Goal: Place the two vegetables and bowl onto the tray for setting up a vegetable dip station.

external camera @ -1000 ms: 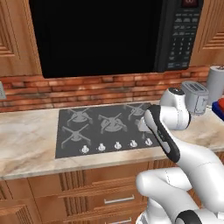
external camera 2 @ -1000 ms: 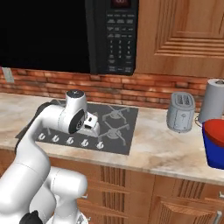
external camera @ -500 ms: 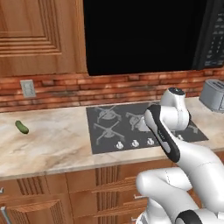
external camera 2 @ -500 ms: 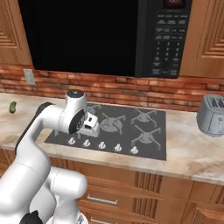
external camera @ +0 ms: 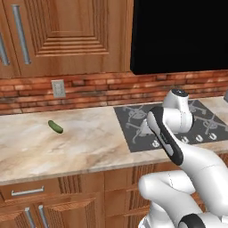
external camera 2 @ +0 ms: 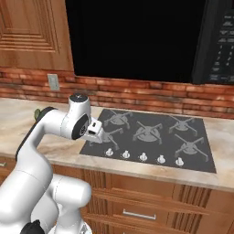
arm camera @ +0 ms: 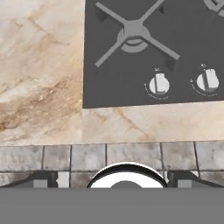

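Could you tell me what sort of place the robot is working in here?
A home-style kitchen, rendered: a gas stovetop set into a marble counter, wooden cabinets above, and a brick backsplash.

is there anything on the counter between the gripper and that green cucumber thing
Nothing visible does. The cucumber lies alone on bare marble counter, left of the stovetop; the open gripper hangs over the stovetop's front left corner.

Base has driven left along the counter; both base views shifted with it. Toaster, paper towel roll and red bowl gone out of frame to the right. Stovetop slid rightward in frame. Cucumber now well inside the left base view, lying alone near a wall outlet.
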Tool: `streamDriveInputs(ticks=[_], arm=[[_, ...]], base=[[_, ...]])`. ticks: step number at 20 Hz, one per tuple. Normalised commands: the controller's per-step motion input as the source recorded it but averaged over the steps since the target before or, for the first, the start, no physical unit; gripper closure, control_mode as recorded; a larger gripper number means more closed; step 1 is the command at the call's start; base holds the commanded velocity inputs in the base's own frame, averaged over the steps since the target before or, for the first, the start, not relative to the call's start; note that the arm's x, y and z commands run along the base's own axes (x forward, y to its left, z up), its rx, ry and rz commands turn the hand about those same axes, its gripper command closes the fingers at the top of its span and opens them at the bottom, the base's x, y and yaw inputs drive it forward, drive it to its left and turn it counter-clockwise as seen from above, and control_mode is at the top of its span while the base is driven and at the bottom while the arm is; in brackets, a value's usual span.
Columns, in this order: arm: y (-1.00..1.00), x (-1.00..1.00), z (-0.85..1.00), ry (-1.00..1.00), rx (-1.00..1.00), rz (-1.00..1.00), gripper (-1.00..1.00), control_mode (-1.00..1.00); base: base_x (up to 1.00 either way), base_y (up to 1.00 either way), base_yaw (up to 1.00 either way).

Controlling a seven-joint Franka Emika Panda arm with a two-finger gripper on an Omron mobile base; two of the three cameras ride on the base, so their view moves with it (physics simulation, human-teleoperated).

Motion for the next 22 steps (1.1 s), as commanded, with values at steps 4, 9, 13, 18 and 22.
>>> streamDriveInputs(ticks=[4,9,13,18,22], arm=[[0.00,0.00,0.00,0.00,0.00,0.00,-1.00,1.00],[0.00,0.00,0.00,0.00,0.00,0.00,-1.00,1.00],[0.00,0.00,0.00,0.00,0.00,0.00,-1.00,1.00],[0.00,0.00,0.00,0.00,0.00,0.00,-1.00,1.00],[0.00,0.00,0.00,0.00,0.00,0.00,-1.00,1.00]], base=[[0.00,0.71,-0.04],[0.02,0.71,-0.04],[0.04,0.69,-0.03],[0.04,0.69,-0.02],[0.06,0.67,0.00]])
